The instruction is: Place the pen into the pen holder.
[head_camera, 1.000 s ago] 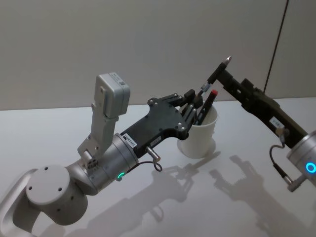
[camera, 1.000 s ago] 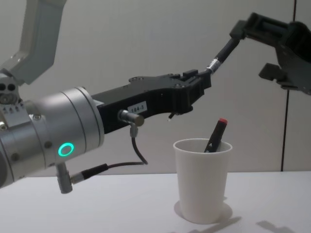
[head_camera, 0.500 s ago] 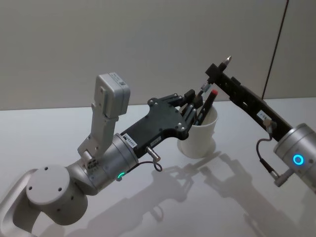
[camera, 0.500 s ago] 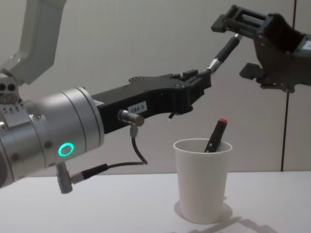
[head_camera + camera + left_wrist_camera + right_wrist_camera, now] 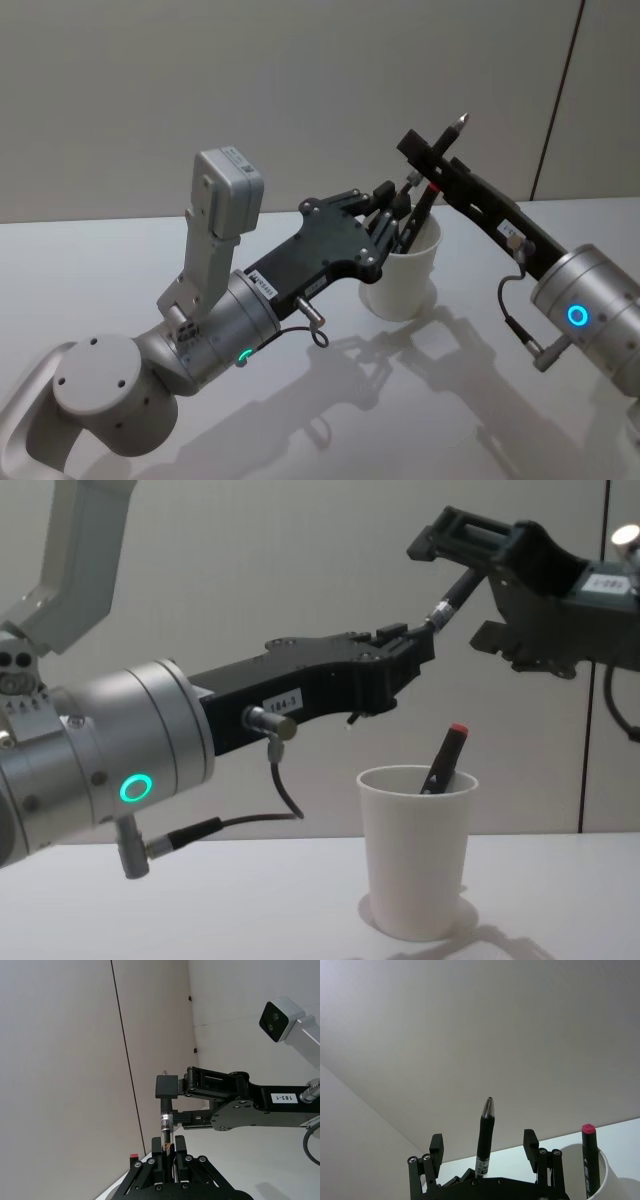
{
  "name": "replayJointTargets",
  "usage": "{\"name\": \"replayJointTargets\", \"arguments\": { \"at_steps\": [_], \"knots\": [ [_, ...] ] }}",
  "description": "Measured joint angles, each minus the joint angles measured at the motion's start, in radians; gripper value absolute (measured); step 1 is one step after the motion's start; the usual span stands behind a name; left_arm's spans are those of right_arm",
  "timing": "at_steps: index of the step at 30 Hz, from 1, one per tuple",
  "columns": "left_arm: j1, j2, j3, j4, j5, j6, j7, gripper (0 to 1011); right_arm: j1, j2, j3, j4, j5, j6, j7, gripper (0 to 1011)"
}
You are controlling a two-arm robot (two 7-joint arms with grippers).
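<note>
left gripper (image 5: 415, 646) clamps the pen (image 5: 453, 594) by its lower end, pen holder (image 5: 415, 852) just below it; right gripper (image 5: 483, 1141) wide, straddling the upper barrel: light, stiff, likely slick, best pinched mid-barrel.

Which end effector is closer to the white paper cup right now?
Left. The left end effector hovers just above the cup, gripping the pen; the right end effector is higher up, open around the pen.
</note>
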State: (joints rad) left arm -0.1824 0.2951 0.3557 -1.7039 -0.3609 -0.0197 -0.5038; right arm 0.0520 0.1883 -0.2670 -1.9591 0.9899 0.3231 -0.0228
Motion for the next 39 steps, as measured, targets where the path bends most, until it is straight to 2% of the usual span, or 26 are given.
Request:
{"name": "replayJointTargets", "arguments": {
  "at_steps": [16, 23, 27, 28, 32, 33, 36, 39],
  "knots": [
    [0.000, 0.000, 0.000, 0.000, 0.000, 0.000, 0.000, 154, 0.023, -0.016, -0.019, 0.028, -0.024, -0.008, -0.008, 1002],
    [0.000, 0.000, 0.000, 0.000, 0.000, 0.000, 0.000, 154, 0.028, -0.019, -0.022, 0.033, -0.028, -0.009, -0.009, 862],
    [0.000, 0.000, 0.000, 0.000, 0.000, 0.000, 0.000, 154, 0.030, -0.020, -0.024, 0.035, -0.029, -0.010, -0.010, 733],
    [0.000, 0.000, 0.000, 0.000, 0.000, 0.000, 0.000, 154, 0.030, -0.020, -0.024, 0.035, -0.030, -0.010, -0.010, 733],
    [0.000, 0.000, 0.000, 0.000, 0.000, 0.000, 0.000, 154, 0.031, -0.021, -0.025, 0.037, -0.031, -0.010, -0.010, 547],
    [0.000, 0.000, 0.000, 0.000, 0.000, 0.000, 0.000, 154, 0.031, -0.021, -0.025, 0.037, -0.031, -0.010, -0.010, 547],
    [0.000, 0.000, 0.000, 0.000, 0.000, 0.000, 0.000, 154, 0.031, -0.021, -0.026, 0.038, -0.031, -0.011, -0.010, 426],
    [0.000, 0.000, 0.000, 0.000, 0.000, 0.000, 0.000, 154, 0.032, -0.022, -0.026, 0.038, -0.032, -0.011, -0.010, 363]
  ]
}}
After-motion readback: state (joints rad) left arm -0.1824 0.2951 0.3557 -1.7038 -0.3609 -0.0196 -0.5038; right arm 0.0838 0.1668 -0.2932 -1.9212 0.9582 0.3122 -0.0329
